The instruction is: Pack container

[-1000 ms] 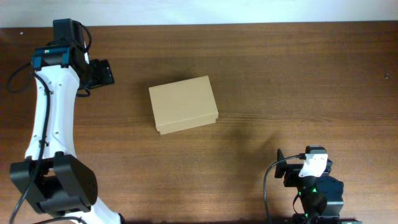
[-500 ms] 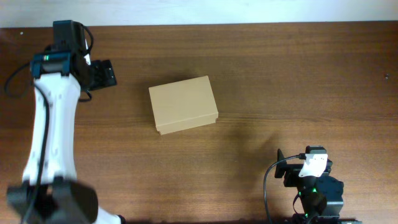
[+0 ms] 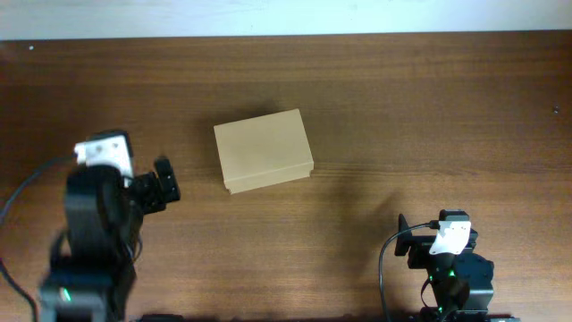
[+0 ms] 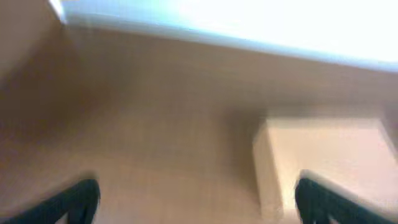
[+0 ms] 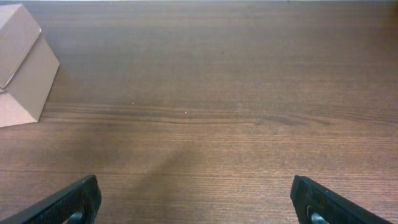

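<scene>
The container (image 3: 264,151) is a plain tan cardboard box with its lid down, lying on the wooden table near the middle. It shows blurred at the right of the left wrist view (image 4: 323,162) and at the top left of the right wrist view (image 5: 23,62). My left gripper (image 3: 161,190) is left of the box and a little nearer the front, apart from it, jaws wide open and empty (image 4: 199,202). My right gripper (image 3: 407,240) rests at the front right, far from the box, jaws open and empty (image 5: 199,202).
The brown wooden table (image 3: 402,107) ends at a pale strip along its far edge (image 3: 286,16). The right arm's base (image 3: 451,277) with cables sits at the front right. No tape rolls or other loose objects are in view.
My left arm has swung back from the far left corner toward the front; its gripper now sits higher, left of the box. The box and right arm have not moved.
</scene>
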Controlling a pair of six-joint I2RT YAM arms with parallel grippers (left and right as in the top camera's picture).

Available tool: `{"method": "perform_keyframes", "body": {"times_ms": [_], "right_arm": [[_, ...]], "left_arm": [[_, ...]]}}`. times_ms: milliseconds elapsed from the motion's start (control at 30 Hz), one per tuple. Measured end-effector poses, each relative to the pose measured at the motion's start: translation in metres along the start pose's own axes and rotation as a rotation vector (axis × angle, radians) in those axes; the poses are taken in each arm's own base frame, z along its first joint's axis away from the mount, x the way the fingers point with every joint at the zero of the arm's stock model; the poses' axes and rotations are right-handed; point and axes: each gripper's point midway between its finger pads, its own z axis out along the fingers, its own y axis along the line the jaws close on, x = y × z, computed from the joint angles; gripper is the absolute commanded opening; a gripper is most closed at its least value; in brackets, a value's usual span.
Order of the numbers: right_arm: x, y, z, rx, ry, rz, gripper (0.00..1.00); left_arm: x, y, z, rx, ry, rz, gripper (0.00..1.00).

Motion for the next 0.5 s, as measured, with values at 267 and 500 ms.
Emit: {"method": "perform_keyframes", "body": {"times_ms": [267,500], "right_arm": [[0.0,0.0,0.0,0.002,-0.001,0.0,0.99],[0.0,0.0,0.0,0.002,-0.001,0.0,0.99]], "left_arm": [[-0.037,0.022,-0.059,0.044,-0.781,-0.199,1.0],[0.019,0.033,-0.044,0.044,-0.926,-0.25,1.0]]}}
